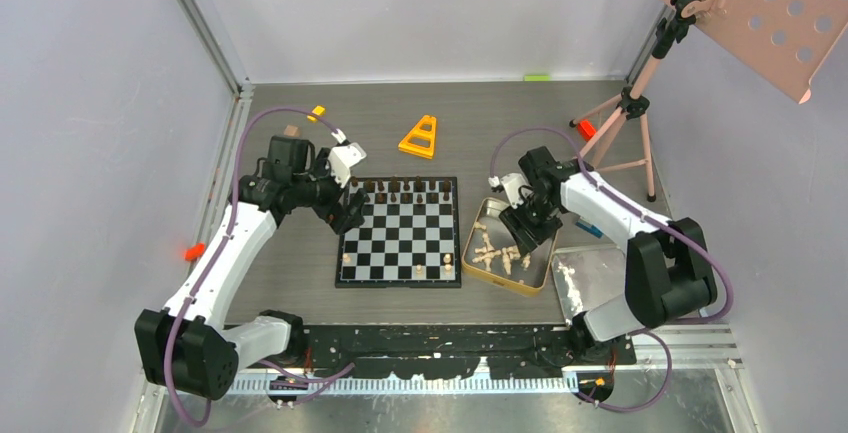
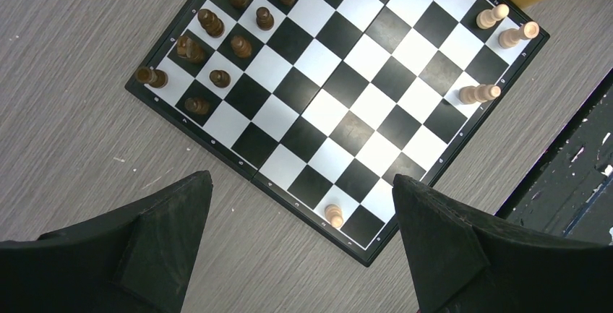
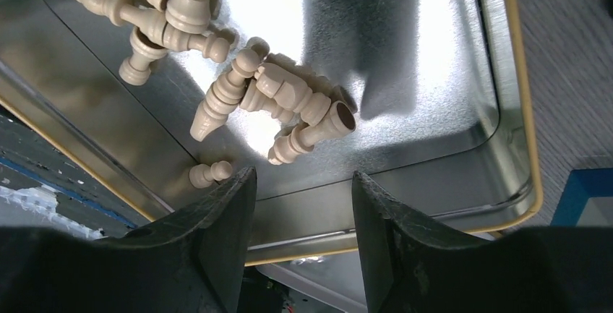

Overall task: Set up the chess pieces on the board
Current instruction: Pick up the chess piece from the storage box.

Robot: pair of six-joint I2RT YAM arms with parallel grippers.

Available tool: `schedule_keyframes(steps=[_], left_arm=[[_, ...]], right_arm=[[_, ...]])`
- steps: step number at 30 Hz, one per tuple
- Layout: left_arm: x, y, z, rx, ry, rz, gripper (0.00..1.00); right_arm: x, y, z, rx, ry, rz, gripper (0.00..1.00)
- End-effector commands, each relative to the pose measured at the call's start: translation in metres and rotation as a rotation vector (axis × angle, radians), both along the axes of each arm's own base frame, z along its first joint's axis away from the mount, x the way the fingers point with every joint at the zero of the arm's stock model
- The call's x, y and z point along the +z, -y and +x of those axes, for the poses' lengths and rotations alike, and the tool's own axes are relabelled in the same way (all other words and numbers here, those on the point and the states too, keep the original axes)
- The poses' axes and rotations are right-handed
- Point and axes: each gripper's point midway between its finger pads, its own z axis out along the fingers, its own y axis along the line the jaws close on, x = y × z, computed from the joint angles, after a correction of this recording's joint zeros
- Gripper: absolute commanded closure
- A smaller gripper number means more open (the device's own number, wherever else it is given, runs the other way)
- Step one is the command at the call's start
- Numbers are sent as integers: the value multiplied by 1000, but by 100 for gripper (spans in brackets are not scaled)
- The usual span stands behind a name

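Right wrist shows gripper (image 3: 302,183) spread above chess pieces (image 3: 289,100).

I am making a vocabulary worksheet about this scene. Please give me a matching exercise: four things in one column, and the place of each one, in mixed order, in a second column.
Things
1. dark brown pieces
2. heap of pale pieces
3. orange triangle
4. left gripper

Places
a. on the table, beyond the board
b. open, at the board's left edge
c. lying in the gold tin
d. along the board's far rows

Pairs: 1-d, 2-c, 3-a, 4-b
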Motion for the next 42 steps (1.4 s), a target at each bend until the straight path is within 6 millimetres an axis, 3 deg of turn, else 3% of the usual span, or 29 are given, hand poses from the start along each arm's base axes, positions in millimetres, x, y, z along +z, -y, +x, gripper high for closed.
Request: schedule_keyframes(steps=[1, 15, 20, 23, 28, 35, 42], left_arm=[[14, 6, 7, -23, 46, -35, 0], [14, 7, 8, -27, 50, -38, 0], [14, 6, 9, -26, 51, -37, 0], [15, 6, 9, -27, 54, -35, 0], [15, 7, 9, -36, 58, -35, 0], [20, 32, 5, -112, 27, -168, 0], [28, 66, 8, -201, -28, -325, 1]], right_arm=[[-9, 7, -3, -33, -39, -48, 43], [-31, 5, 2, -45, -106, -79, 53], [-33, 8, 8, -43, -98, -100, 63], [-25, 8, 17, -34, -62, -106, 76], [-1, 6, 29, -11, -7, -92, 89], [36, -2, 35, 63, 48, -34, 95], [63, -27, 32, 127, 55, 113, 96]])
